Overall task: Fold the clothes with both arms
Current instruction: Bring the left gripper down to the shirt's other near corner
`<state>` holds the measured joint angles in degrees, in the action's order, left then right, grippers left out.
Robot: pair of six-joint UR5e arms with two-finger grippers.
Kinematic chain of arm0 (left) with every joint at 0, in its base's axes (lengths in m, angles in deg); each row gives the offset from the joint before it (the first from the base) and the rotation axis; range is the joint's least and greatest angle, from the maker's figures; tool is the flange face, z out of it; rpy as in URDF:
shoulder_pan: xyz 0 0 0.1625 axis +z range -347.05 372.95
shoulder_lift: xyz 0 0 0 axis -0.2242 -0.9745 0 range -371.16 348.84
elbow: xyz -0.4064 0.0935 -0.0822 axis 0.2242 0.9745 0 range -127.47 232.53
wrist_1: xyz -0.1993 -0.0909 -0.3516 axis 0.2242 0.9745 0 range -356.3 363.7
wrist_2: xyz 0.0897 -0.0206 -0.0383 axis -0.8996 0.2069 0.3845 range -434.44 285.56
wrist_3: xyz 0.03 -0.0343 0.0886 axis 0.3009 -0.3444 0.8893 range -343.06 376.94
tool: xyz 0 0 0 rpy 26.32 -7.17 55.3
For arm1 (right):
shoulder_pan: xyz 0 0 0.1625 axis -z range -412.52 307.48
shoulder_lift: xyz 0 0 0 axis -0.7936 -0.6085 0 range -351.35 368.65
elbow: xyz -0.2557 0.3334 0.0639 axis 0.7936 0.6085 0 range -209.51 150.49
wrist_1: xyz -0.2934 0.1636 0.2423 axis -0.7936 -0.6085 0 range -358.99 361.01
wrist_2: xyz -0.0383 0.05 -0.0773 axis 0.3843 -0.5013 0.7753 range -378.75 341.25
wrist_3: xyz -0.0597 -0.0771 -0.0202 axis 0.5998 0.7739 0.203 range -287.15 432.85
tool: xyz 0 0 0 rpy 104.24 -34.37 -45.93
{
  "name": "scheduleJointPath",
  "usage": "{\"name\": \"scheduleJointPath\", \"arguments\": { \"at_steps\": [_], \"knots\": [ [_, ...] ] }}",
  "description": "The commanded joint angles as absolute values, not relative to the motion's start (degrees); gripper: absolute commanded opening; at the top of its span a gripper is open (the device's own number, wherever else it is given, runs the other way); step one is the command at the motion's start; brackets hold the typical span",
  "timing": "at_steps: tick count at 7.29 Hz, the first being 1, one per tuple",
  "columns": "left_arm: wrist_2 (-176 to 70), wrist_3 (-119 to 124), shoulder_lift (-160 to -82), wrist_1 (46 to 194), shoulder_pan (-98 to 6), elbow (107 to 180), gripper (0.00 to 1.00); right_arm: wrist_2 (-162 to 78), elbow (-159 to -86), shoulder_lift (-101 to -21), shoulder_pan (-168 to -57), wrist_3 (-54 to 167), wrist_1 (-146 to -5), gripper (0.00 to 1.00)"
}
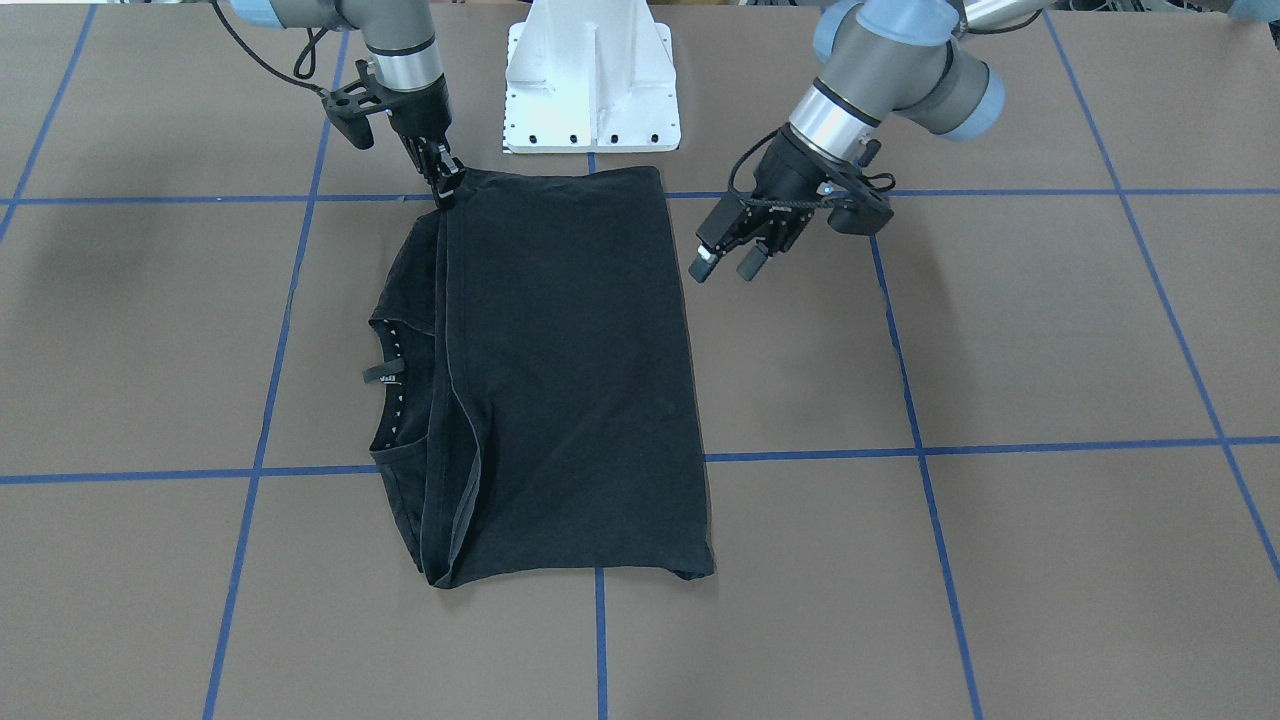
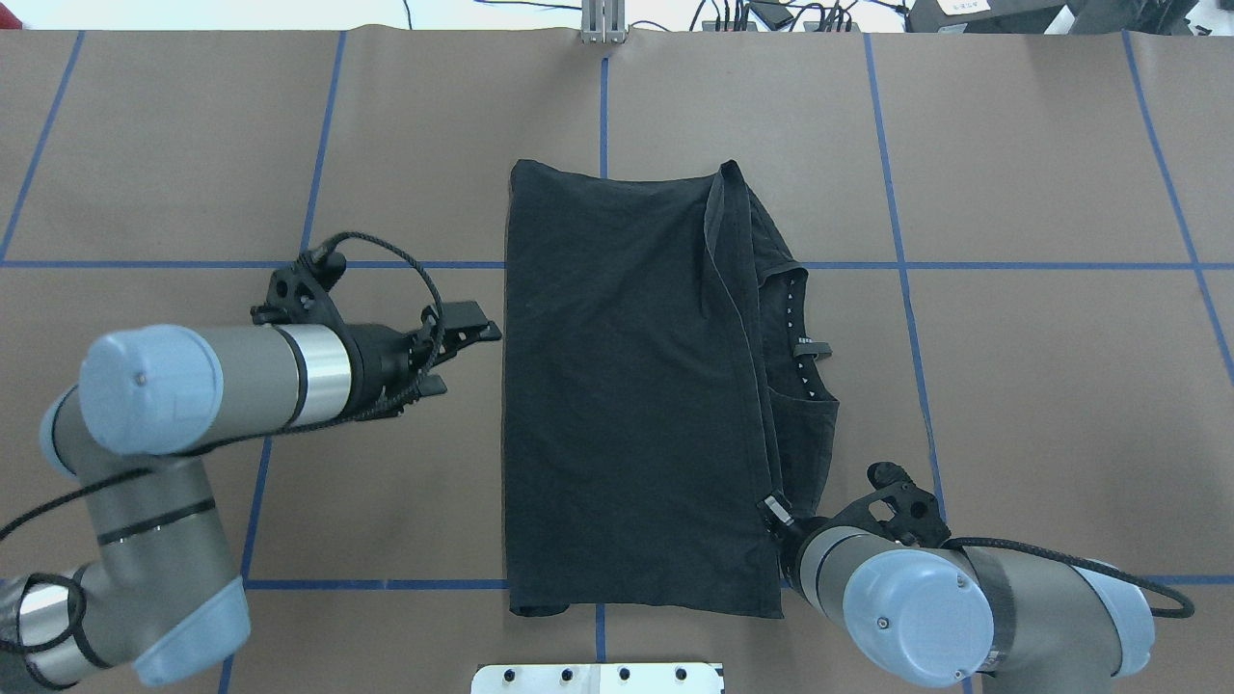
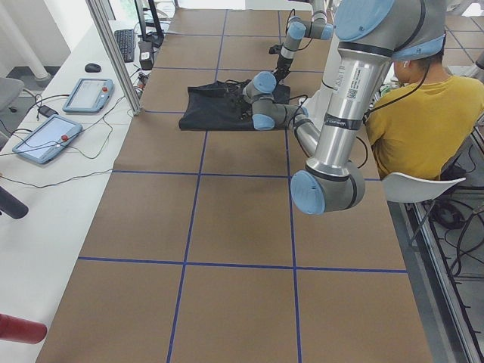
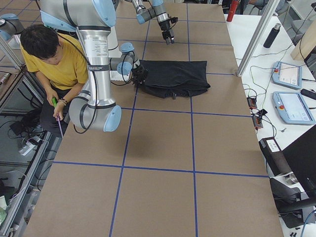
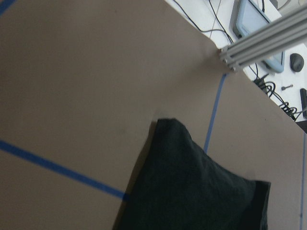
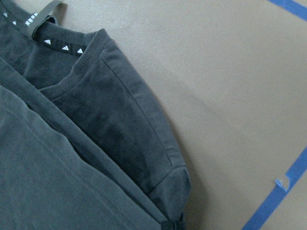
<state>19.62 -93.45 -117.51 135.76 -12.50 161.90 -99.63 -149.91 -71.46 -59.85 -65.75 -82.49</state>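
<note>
The clothes are one black T-shirt point(image 1: 570, 370) point(image 2: 627, 386), lying folded flat on the brown table with its plain side up. Its collar point(image 2: 805, 333) and label peek out along the edge toward my right arm. My right gripper point(image 1: 447, 190) point(image 2: 771, 509) is pinched shut on the folded top layer's corner nearest the robot. The right wrist view shows the T-shirt's collar point(image 6: 144, 143) up close. My left gripper point(image 1: 727, 268) point(image 2: 472, 359) hovers open and holds nothing, just off the T-shirt's opposite long edge. The left wrist view looks past the T-shirt's far corner point(image 5: 192, 191).
The white base mount point(image 1: 592, 80) stands at the table edge behind the shirt. Blue tape lines point(image 1: 920, 450) grid the brown table. A seated person in a yellow top point(image 4: 54, 59) is behind the robot. Control tablets point(image 4: 291, 106) and an aluminium post point(image 4: 252, 42) flank the far side.
</note>
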Motion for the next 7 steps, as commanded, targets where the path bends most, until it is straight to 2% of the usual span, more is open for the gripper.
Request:
{"name": "scheduleJointPath", "arguments": {
  "at_steps": [1, 6, 7],
  "knots": [
    [15.58, -98.26, -115.06, 135.54, -3.35, 162.57, 0.90, -99.70, -149.92, -71.42, -59.73, -65.66, -82.48, 0.00],
    [13.54, -98.72, -114.61, 135.45, 6.10, 160.11, 0.79, -99.70, -149.92, -71.42, -59.73, -65.75, -82.40, 0.00],
    [13.62, -98.81, -114.78, 135.45, 6.62, 159.84, 0.72, -99.70, -149.92, -71.42, -59.73, -65.66, -82.48, 0.00]
  ]
}}
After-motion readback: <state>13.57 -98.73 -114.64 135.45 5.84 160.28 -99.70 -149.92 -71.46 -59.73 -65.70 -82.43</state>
